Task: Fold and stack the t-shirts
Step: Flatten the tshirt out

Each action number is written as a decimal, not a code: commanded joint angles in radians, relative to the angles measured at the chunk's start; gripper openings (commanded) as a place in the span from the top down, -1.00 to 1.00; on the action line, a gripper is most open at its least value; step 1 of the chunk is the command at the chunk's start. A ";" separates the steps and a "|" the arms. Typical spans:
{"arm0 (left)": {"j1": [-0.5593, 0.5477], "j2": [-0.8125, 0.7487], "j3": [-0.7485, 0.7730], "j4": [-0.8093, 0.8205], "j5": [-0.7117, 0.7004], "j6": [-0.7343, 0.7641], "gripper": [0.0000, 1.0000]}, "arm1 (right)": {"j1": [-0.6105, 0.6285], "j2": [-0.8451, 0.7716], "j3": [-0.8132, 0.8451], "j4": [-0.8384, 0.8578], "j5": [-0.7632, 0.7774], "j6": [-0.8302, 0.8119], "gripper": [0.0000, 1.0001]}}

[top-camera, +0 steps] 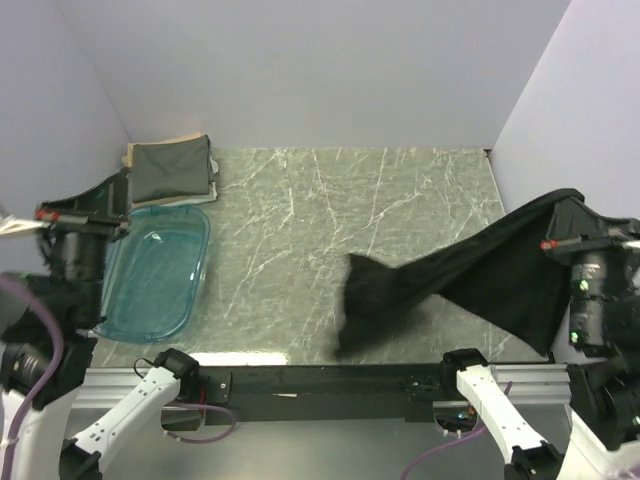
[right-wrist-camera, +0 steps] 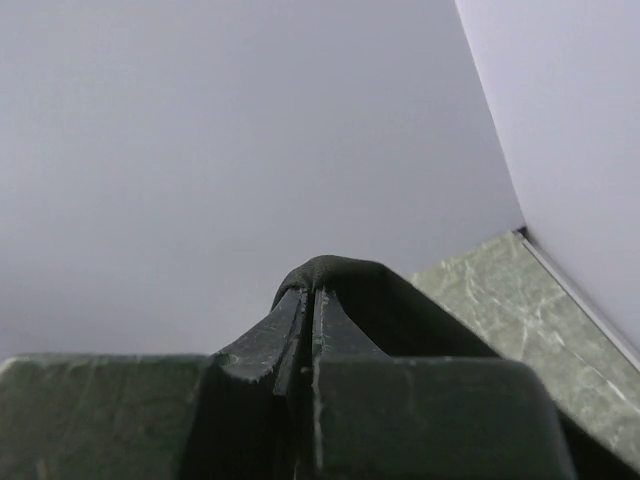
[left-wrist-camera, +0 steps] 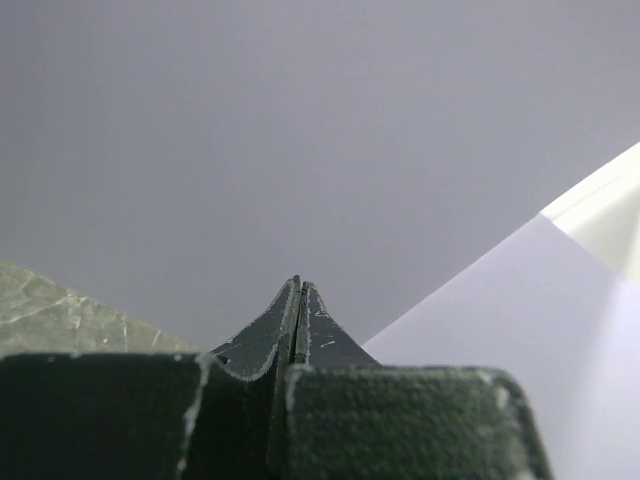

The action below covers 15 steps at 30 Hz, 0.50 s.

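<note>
Black t-shirt (top-camera: 450, 280) clamped in right gripper (right-wrist-camera: 308, 292) at 3 o'clock, long axis slanting down to bunched end on table (top-camera: 300, 220) near 5 o'clock, left gripper (left-wrist-camera: 300, 288) fingers together at 9 o'clock, folded t-shirts (top-camera: 170, 168) at 11 o'clock

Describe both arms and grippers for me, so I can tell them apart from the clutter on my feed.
Both arms match: the left arm and right arm have white lower links and black upper housings. Purple cables loop by the bases. Each wrist bears a small red mark. The left gripper and right gripper have dark, tapered, scuffed fingers.
</note>
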 commanded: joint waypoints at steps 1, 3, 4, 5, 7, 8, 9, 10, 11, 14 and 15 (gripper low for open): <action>0.003 0.114 -0.009 0.009 0.024 0.009 0.99 | -0.006 0.085 -0.074 0.047 0.024 -0.031 1.00; 0.003 0.195 -0.036 0.011 0.021 -0.004 0.99 | -0.006 0.121 -0.132 0.112 -0.005 -0.040 1.00; 0.003 0.224 -0.048 0.020 0.042 -0.004 0.99 | -0.006 0.170 -0.183 0.128 -0.025 -0.037 1.00; 0.003 0.276 -0.071 0.024 0.053 -0.003 0.99 | -0.006 0.197 -0.221 0.150 -0.049 -0.032 1.00; 0.003 0.325 -0.104 0.043 0.105 -0.006 0.99 | -0.004 0.253 -0.266 0.177 -0.094 -0.026 1.00; 0.003 0.348 -0.125 0.053 0.128 -0.012 0.99 | -0.004 0.264 -0.293 0.203 -0.147 -0.025 1.00; 0.003 0.388 -0.174 0.067 0.157 -0.017 0.99 | -0.004 0.271 -0.322 0.257 -0.166 -0.022 1.00; 0.002 0.411 -0.197 0.080 0.174 -0.018 0.99 | -0.006 0.282 -0.377 0.280 -0.184 -0.018 1.00; 0.003 0.434 -0.216 0.084 0.208 -0.026 0.99 | -0.004 0.294 -0.401 0.297 -0.195 -0.006 1.00; 0.002 0.522 -0.257 0.068 0.259 -0.035 0.99 | -0.006 0.380 -0.450 0.332 -0.224 -0.005 1.00; 0.000 0.555 -0.275 0.069 0.274 -0.029 0.99 | -0.004 0.408 -0.465 0.351 -0.265 -0.005 1.00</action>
